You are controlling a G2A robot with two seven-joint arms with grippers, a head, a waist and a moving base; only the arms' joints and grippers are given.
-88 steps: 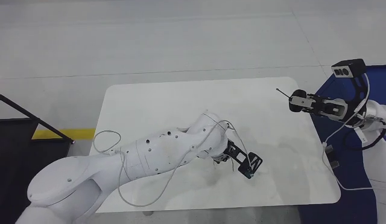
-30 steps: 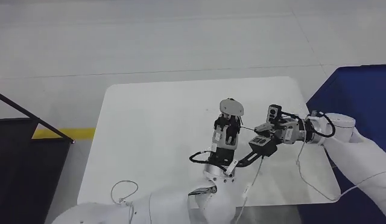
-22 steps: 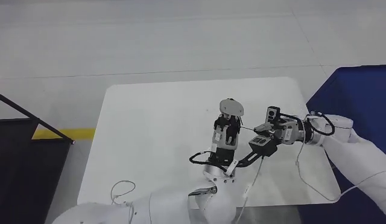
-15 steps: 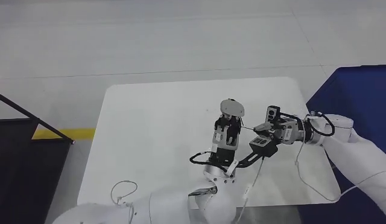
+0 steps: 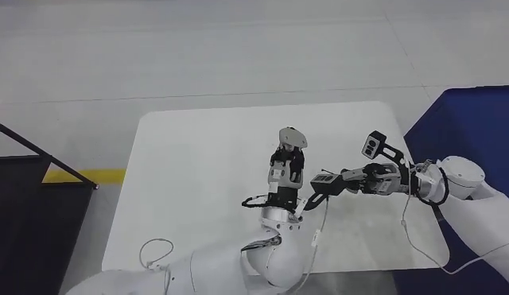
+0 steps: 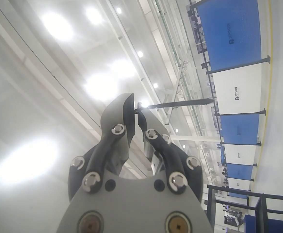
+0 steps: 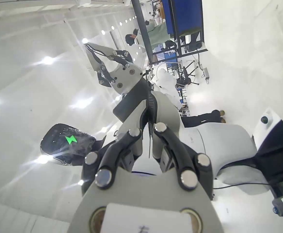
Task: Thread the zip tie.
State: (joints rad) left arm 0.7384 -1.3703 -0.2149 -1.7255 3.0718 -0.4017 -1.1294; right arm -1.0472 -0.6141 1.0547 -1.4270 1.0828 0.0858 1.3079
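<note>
zip tie (image 6: 177, 103): thin plastic strap, judged light, springy, a bit slick; likely bows if pushed end-on, so hold close behind working end. left gripper (image 6: 136, 109) clamped together on one end of it, right at fingertips. rest of strap juts sideways from those tips, tapered tip free in air. judgement: best second hold just behind taper, flat faces against pads. right gripper (image 5: 324, 185) near, beside left gripper, not touching it; gripping a thin strap too.
</note>
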